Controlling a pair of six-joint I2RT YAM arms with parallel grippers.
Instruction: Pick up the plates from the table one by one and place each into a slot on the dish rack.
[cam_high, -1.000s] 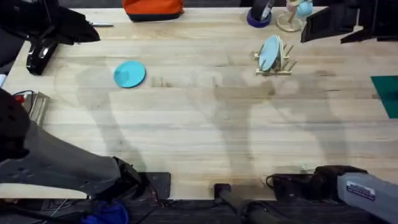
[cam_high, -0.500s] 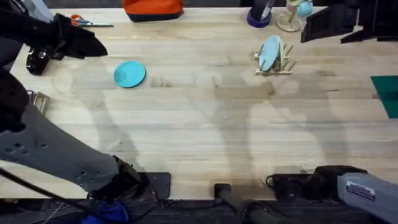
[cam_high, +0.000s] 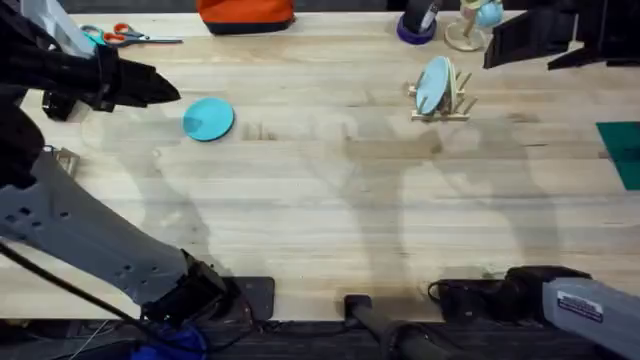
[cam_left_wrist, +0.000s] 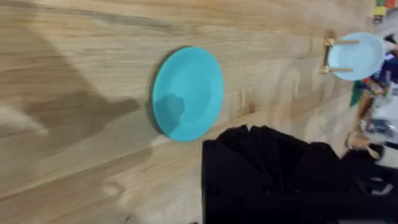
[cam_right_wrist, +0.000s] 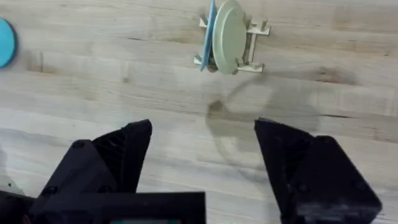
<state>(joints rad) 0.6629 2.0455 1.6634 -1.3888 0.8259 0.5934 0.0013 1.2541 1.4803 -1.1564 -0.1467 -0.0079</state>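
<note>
One turquoise plate (cam_high: 208, 119) lies flat on the butcher-block table (cam_high: 320, 210), out at about ten o'clock from the tabletop's middle, and it is the one piece not yet racked. The small wooden dish rack (cam_high: 441, 103) sits at roughly one o'clock, well apart from that plate, and already carries plates on edge between its dowel pegs: the right wrist view shows a blue one (cam_right_wrist: 209, 34) and a paler, cream-looking one (cam_right_wrist: 229, 36) leaning side by side, held upright by the pegs so that neither can roll or fall flat. The left gripper (cam_high: 160, 88) reaches in from the nine o'clock side and hangs just beside the flat plate, pointing toward it, which reads as an approach for the next pick; its own camera looks straight down on the plate (cam_left_wrist: 186, 93), with the black finger mass at the view's lower edge, and those fingers are pressed together. The right gripper (cam_right_wrist: 202, 155) is parked high above the table at about two o'clock, its jaws spread wide with nothing between them, aimed across bare wood toward the rack, probably kept clear so the left arm has room. A flat plate gives little edge to pinch, so the pick likely needs one finger worked under the rim.
</note>
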